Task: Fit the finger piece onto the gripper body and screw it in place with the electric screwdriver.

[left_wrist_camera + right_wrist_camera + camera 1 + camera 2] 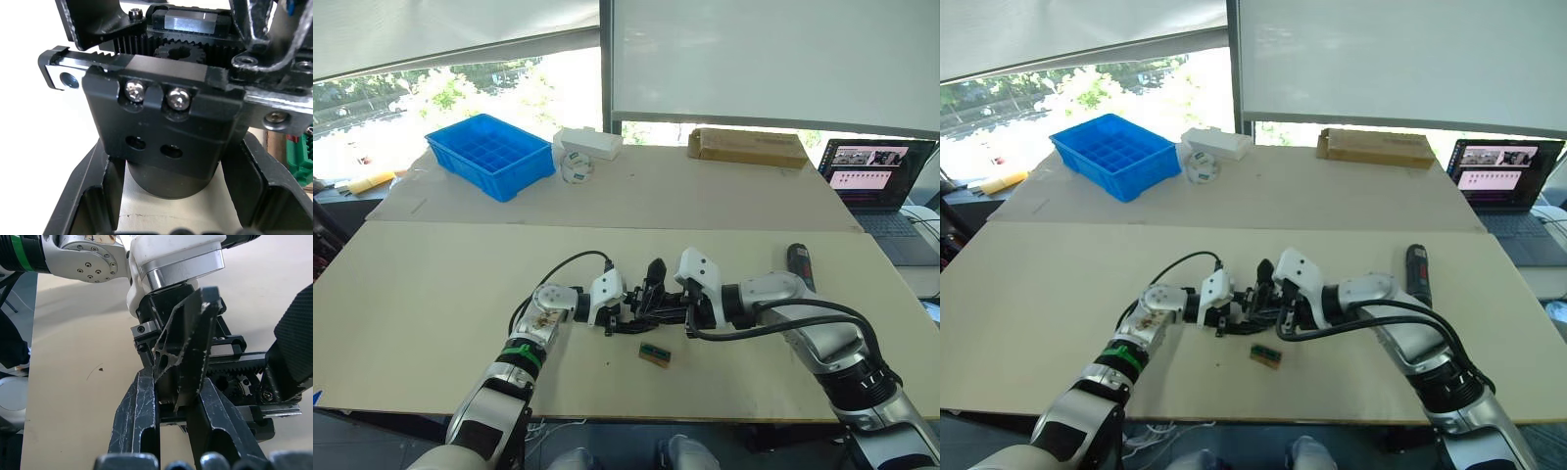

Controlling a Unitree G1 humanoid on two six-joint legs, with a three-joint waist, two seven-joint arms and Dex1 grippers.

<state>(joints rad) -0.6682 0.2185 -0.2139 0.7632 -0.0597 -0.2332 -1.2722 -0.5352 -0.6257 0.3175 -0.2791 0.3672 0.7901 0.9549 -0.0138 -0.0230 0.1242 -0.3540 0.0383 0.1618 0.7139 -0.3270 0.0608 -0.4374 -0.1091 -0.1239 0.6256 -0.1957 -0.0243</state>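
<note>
gripper body [641,305] sits near the middle of the surface [440,294], toward its near edge, caught between the two robot hands. the left hand [619,315] has its black fingers closed around the round base of the gripper body, which the left wrist view shows close up with two screws and a toothed rack. the right hand [677,311] comes in from the other side and is closed on the finger piece [188,350], a black tapered part pinched between its fingers and held against the gripper body. the electric screwdriver [800,266] lies flat near the right edge of the surface, well apart from both hands. a small green-and-tan block [654,353] rests just nearer the near edge than the hands.
</note>
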